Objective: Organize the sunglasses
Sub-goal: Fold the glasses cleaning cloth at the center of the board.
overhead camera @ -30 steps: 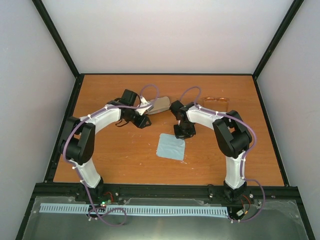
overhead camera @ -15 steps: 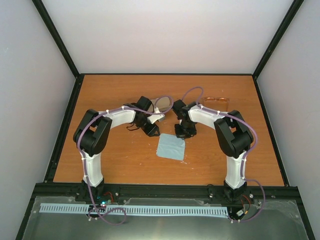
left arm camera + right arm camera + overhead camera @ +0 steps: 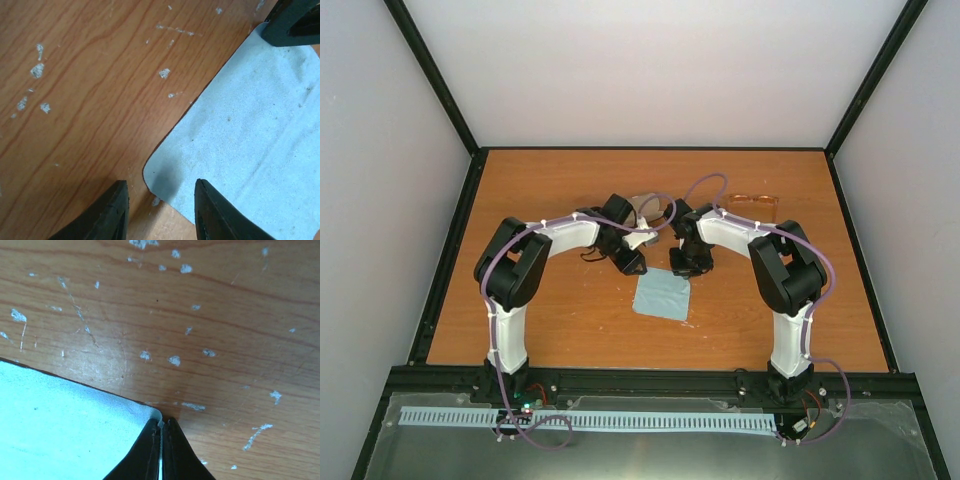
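Observation:
The sunglasses (image 3: 752, 205), orange-tinted, lie at the back right of the table, away from both grippers. The light blue cloth (image 3: 662, 294) lies flat at the centre. My left gripper (image 3: 632, 264) is open and empty; in the left wrist view (image 3: 160, 210) its fingers straddle the cloth's (image 3: 250, 125) corner just above the table. My right gripper (image 3: 685, 268) is at the cloth's other far corner; in the right wrist view (image 3: 161, 427) its jaws are shut on the tip of the cloth (image 3: 65, 425).
The brown oval case (image 3: 645, 207) lies behind my left wrist, partly hidden by it and a cable. The right gripper's finger (image 3: 292, 22) shows at the top right of the left wrist view. The wooden table (image 3: 550, 300) has black rails along its sides.
My left arm has swung right, away from the case, and lowered its open gripper to the cloth's far left corner. My right gripper has stayed at the cloth's far right corner.

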You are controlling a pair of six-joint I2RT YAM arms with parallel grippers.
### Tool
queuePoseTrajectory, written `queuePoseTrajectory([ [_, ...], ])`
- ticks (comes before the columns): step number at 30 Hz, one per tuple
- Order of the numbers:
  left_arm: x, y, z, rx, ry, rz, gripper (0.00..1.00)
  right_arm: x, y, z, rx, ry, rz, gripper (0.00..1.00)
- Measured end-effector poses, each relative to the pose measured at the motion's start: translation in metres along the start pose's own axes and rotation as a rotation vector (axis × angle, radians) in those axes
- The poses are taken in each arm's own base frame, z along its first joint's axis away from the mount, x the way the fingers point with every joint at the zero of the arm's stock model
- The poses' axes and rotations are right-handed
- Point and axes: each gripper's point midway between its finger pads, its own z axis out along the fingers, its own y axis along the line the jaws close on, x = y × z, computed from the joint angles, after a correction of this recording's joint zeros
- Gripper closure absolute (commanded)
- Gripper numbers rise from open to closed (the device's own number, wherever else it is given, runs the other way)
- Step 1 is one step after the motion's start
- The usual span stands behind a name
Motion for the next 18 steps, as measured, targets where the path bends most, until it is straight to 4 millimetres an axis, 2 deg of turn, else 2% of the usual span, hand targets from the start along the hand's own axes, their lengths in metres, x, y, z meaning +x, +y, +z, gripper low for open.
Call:
queuePoseTrajectory([
  [3,-0.0011,-0.0003,0.0008,-0.002,0.000,0.006,0.64,-0.0002,-0.0001,0.0000,-0.001,0.000,0.001,0.97],
  [10,-0.0020,0.0021,0.0024,-0.014,0.001,0.014,0.75,-0.0001,0.0000,0.0000,-0.002,0.000,0.001,0.97],
  [18,-0.0059,-0.0006,0.0075,-0.047,0.004,0.047,0.83,-0.0001,0.0000,0.0000,-0.002,0.000,0.001,0.97],
])
